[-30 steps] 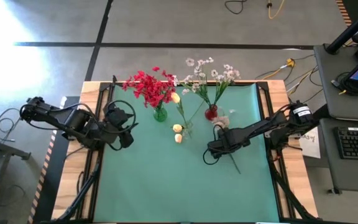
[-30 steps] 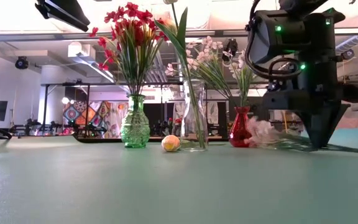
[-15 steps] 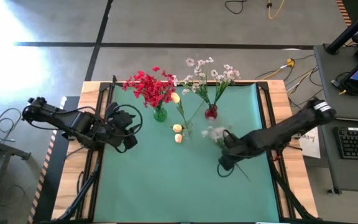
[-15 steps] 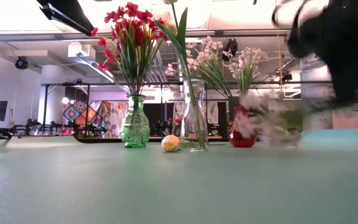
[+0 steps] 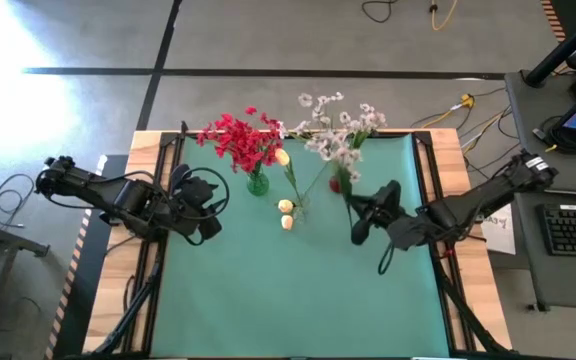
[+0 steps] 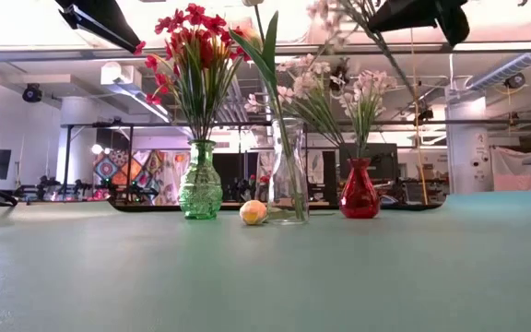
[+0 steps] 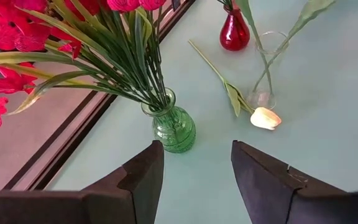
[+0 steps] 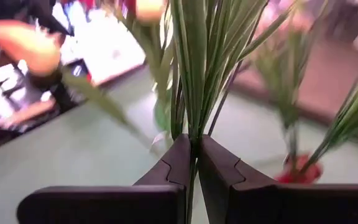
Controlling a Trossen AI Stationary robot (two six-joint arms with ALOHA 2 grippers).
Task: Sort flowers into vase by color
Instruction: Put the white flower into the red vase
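Green vase (image 5: 257, 184) holds the red flowers (image 5: 238, 139), the clear vase (image 5: 299, 208) two cream rosebud stems (image 5: 286, 165), and the red vase (image 6: 359, 189) white sprays (image 6: 367, 90), all standing in a row near the far edge of the table (image 5: 288, 300); a loose cream rosebud (image 5: 287, 223) lies just beside the clear vase. Right gripper (image 5: 356, 218), lifted above the table right of centre, is clamped on a white spray (image 5: 336, 150) whose stem runs from the jaws toward the far edge, blossoms over the red vase. Left gripper (image 7: 194, 171) waits by the left edge with fingers spread, empty.
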